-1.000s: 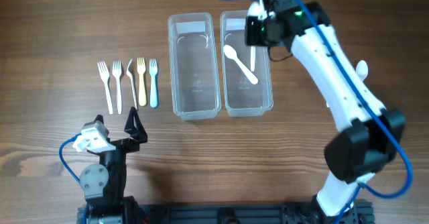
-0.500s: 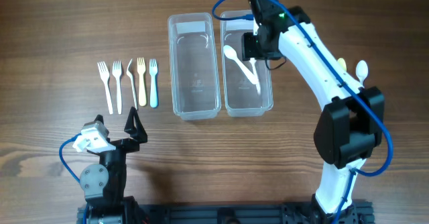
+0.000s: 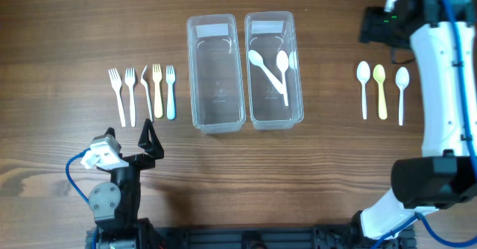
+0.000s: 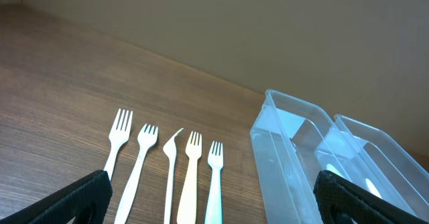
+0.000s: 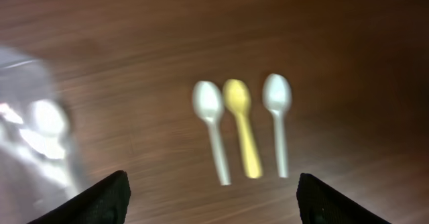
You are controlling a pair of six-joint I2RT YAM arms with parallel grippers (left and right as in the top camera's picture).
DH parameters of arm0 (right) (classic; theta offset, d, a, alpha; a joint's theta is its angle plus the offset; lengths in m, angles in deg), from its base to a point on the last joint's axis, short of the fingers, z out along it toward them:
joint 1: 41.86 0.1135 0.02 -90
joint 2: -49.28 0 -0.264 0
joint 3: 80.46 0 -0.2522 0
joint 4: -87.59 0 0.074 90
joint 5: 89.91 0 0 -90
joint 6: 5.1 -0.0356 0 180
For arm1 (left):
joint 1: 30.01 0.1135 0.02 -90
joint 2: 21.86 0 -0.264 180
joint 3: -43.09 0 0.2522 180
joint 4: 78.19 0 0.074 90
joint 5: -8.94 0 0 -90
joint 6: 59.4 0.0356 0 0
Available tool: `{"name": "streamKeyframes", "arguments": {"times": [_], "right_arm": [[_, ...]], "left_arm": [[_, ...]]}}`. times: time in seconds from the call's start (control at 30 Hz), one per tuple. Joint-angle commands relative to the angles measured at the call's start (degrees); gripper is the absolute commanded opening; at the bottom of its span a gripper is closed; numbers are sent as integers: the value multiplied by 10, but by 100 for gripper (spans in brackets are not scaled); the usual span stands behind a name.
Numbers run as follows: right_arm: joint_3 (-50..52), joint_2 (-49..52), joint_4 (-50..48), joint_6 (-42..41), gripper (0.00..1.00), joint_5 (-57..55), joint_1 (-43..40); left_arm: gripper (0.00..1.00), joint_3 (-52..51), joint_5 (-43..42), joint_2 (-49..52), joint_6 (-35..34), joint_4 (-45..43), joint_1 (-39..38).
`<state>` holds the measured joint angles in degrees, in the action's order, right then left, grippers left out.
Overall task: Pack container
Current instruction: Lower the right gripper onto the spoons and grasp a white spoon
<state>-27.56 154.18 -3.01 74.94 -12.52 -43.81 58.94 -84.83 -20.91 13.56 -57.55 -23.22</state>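
The right hand [image 5: 213, 198] hung wide open and empty just beyond the three loose spoons [image 3: 381, 91], far nearer them than the left hand [image 4: 214, 204], also open and empty. Their handles ran toward the robot, parallel to the spoon container [image 3: 300, 92], which lay to their left on the worktop [image 3: 335, 167].

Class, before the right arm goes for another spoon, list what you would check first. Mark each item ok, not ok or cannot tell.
1. Right pincer open and empty: ok.
2. Three loose spoons side by side, not touching: ok.
3. Right container has room beside its two spoons: ok.
4. Left pincer parked far from those spoons: ok.
5. Right wrist view sharp enough for aiming: not ok, blurred.
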Motion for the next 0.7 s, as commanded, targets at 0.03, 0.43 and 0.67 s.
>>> {"name": "streamKeyframes", "arguments": {"times": [0.03, 0.43, 0.67], "right_arm": [[58, 16, -22, 43, 79, -8, -58], [318, 17, -214, 151, 79, 25, -99], [390, 17, -291, 161, 79, 28, -99]], "left_arm": [[100, -4, -5, -2, 8, -1, -2], [100, -4, -5, -2, 8, -1, -2], [100, -4, -5, -2, 8, -1, -2]]}}
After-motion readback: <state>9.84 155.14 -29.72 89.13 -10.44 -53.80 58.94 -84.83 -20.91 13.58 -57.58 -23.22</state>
